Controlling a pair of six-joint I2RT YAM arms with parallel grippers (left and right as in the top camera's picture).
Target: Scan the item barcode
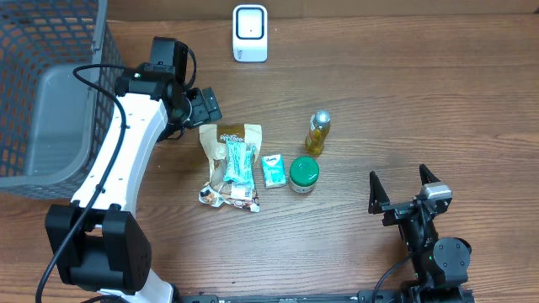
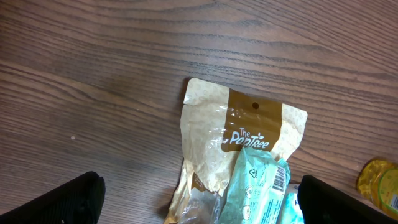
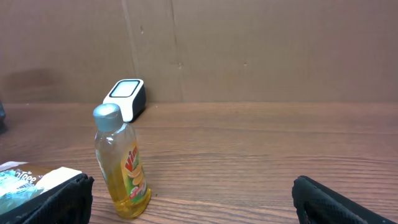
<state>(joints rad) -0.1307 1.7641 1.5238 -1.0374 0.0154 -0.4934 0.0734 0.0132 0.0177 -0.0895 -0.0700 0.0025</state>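
Note:
A brown snack bag lies flat mid-table with a teal packet on top of it. In the left wrist view the bag fills the middle and the teal packet shows a barcode. My left gripper hovers open just behind the bag's top edge; its dark fingers stand wide apart, holding nothing. The white scanner stands at the back edge. My right gripper rests open at the front right, empty, facing a yellow bottle and the scanner.
A small teal box, a green-lidded jar and the yellow bottle stand right of the bag. A grey mesh basket fills the far left corner. A cardboard wall closes the back.

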